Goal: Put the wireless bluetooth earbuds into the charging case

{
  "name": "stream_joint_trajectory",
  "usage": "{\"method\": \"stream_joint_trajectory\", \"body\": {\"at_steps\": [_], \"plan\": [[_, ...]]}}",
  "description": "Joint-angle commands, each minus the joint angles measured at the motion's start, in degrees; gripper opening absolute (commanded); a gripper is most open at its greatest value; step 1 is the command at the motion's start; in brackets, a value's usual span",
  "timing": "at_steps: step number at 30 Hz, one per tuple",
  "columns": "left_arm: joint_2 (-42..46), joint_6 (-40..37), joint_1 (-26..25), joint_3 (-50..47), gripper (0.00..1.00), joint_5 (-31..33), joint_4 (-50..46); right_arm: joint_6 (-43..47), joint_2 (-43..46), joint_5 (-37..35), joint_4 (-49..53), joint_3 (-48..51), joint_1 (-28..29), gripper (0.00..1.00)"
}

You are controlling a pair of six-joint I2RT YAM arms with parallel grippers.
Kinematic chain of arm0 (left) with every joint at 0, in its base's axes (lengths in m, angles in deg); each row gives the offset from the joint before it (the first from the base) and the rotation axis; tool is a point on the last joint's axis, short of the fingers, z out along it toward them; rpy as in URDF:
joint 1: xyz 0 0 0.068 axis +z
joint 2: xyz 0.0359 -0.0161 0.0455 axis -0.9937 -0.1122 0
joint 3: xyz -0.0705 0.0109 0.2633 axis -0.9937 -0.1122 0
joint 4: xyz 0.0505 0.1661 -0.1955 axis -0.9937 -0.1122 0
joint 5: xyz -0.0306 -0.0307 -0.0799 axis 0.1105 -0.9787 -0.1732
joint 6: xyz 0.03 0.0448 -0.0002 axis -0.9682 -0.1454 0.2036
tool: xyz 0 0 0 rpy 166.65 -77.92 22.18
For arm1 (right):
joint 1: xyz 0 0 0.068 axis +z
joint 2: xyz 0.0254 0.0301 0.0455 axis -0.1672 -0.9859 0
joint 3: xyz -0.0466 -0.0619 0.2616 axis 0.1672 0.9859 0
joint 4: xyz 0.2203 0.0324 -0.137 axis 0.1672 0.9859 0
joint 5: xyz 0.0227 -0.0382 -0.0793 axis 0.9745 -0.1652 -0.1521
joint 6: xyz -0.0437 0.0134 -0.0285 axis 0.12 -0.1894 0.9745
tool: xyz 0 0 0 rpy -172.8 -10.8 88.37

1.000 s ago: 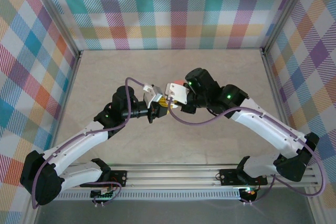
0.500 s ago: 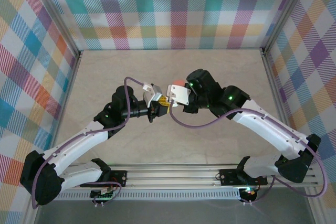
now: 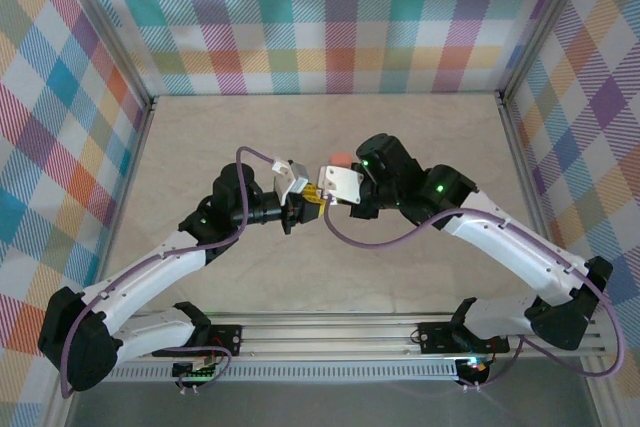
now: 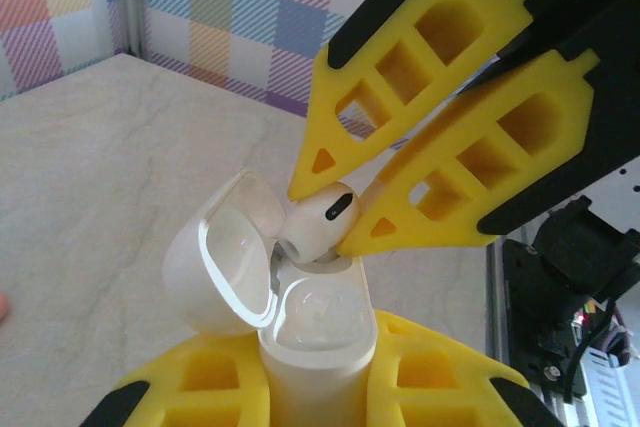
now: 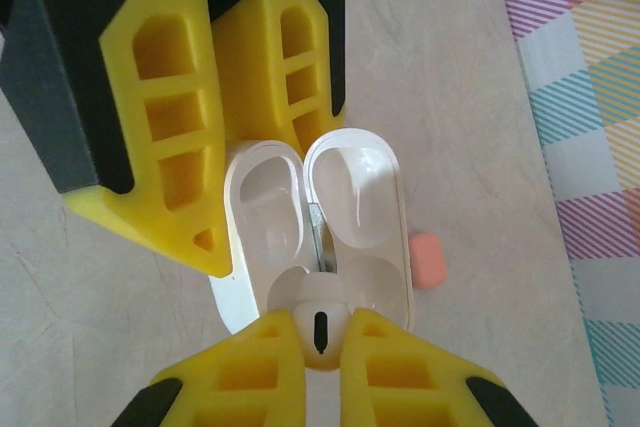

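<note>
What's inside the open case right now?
The earbud, pinched by the right gripper, sits at the case mouth. The near well looks empty; the far well is hidden behind the earbud and fingers.

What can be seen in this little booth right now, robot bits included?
charging case: one, white, lid open, held in the left gripper
earbud: one, white, pinched at the mouth of the case
small piece: one, salmon-pink, lying on the table near the grippers; too small to tell what it is
table: one, beige with marble veins
walls: three, multicoloured plaid, around the table
rail: one, silver, at the near edge under the arm bases
left arm, right arm: two, white and black, with purple cables
left gripper: yellow fingers, shut on the charging case
right gripper: yellow fingers, shut on the earbud
</note>
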Motion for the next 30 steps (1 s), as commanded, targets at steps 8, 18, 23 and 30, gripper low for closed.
{"method": "stream_joint_trajectory", "body": {"at_steps": [8, 18, 23, 30], "plan": [[0.5, 1.9, -0.7, 1.9, 0.00, -0.6, 6.2, 5.2, 3.5, 8.8, 4.5, 4.7, 0.6, 0.42], [1.6, 1.8, -0.7, 1.2, 0.00, 1.2, 5.7, 3.6, 4.0, 10.5, 3.5, 2.8, 0.6, 0.60], [2.3, 2.1, -0.7, 0.8, 0.00, 4.6, 4.7, -0.9, 6.5, 12.4, -0.5, 3.3, 0.3, 0.60], [3.8, 3.6, -0.7, 0.5, 0.00, 10.3, 2.1, -7.8, 9.1, 15.6, -6.2, 4.4, -1.2, 0.60]]}}
